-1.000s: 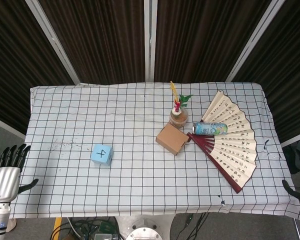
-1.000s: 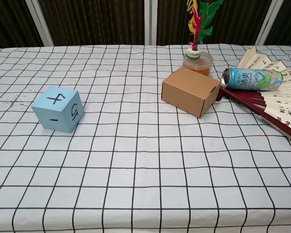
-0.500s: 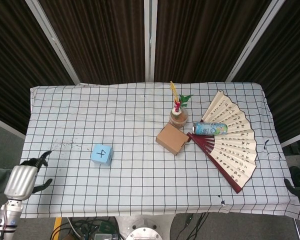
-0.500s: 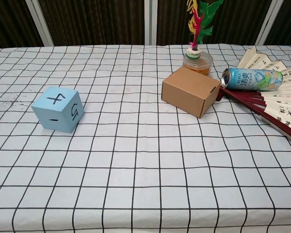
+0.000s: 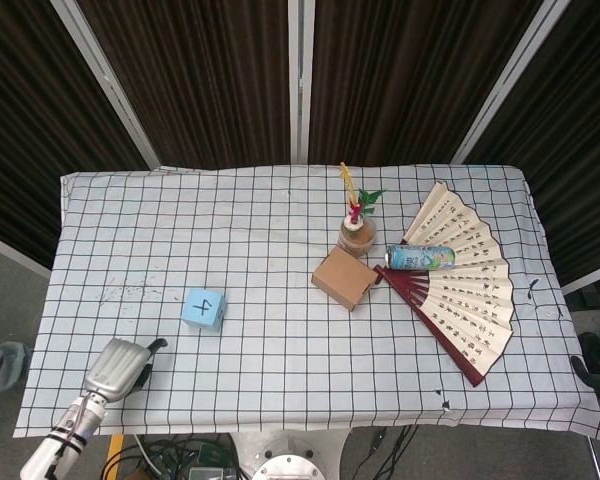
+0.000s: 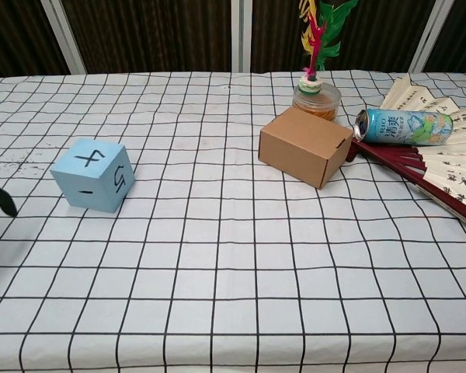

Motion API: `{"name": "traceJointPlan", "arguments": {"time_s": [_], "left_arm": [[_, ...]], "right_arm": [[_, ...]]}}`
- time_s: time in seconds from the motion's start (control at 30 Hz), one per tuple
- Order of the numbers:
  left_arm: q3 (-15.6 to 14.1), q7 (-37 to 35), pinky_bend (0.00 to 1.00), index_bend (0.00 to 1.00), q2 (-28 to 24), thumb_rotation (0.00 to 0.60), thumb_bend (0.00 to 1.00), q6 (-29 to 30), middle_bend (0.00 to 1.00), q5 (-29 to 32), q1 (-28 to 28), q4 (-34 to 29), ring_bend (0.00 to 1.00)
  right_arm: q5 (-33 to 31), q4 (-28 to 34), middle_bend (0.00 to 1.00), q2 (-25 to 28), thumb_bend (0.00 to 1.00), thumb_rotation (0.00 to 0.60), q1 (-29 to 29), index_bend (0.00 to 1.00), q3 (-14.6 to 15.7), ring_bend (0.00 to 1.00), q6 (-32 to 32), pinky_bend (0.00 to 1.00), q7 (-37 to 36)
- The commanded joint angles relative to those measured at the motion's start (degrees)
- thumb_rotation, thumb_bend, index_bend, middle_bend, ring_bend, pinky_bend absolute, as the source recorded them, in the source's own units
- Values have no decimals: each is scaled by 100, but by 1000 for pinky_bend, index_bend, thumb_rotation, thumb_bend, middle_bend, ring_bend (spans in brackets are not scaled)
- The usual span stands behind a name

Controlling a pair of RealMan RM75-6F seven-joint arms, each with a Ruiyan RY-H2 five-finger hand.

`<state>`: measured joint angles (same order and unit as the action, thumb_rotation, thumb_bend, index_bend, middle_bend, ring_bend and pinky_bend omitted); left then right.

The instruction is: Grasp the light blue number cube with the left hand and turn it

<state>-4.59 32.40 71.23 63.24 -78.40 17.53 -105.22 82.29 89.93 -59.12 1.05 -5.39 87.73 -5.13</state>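
Note:
The light blue number cube (image 5: 203,308) sits on the checked tablecloth, left of centre, with a 4 on top. In the chest view the cube (image 6: 92,176) also shows a 5 and a dash on its near faces. My left hand (image 5: 121,366) hovers over the table's front left part, below and left of the cube and apart from it. Its silver back faces up and it holds nothing. One dark fingertip (image 6: 0,200) enters the chest view at the left edge, beside the cube. Of my right hand only a dark sliver (image 5: 587,366) shows past the table's right edge.
A brown cardboard box (image 5: 342,278) lies right of centre. Behind it stands a small jar with feathers (image 5: 357,232). A drink can (image 5: 418,257) lies on an open paper fan (image 5: 464,282) at the right. The checked tablecloth (image 5: 280,380) covers the table.
My left hand has come from beyond the table's left edge onto its front left part, closer to the cube. The cube has not moved.

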Motion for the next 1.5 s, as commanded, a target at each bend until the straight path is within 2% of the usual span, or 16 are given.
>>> {"name": "traceJointPlan", "arguments": {"time_s": [0.03,0.33,0.63,0.83,1.27,1.5], "left_arm": [[40,460,887,143,224,600,554,-87,839,320,115,-91,901],[140,809,894,61,438,600,559,-135,847,700,294,-170,909],[128,937,903,50,489,600,573,-260,854,871,493,-339,914],[253,915,911,13,817,600,628,-33,859,823,535,-216,918],[329,1462,920,7,1122,600,647,-118,863,1244,855,-175,923],[421,2158,921,7,1301,600,652,-110,865,1559,1194,-134,927]], "right_arm": [[-17,-16,0,-4,176,600,-1,0,-5,0,-3,0,-14],[-81,-73,0,-4,176,600,-10,0,-14,0,-69,0,-92],[-101,-104,0,-9,176,600,-8,0,-21,0,-79,0,-129],[-75,-111,0,-15,176,600,7,0,-3,0,-57,0,-123],[-184,-241,0,-54,177,600,-3,0,-14,0,-173,0,-236],[-223,-311,0,-69,179,600,10,0,-16,0,-196,0,-297]]}}
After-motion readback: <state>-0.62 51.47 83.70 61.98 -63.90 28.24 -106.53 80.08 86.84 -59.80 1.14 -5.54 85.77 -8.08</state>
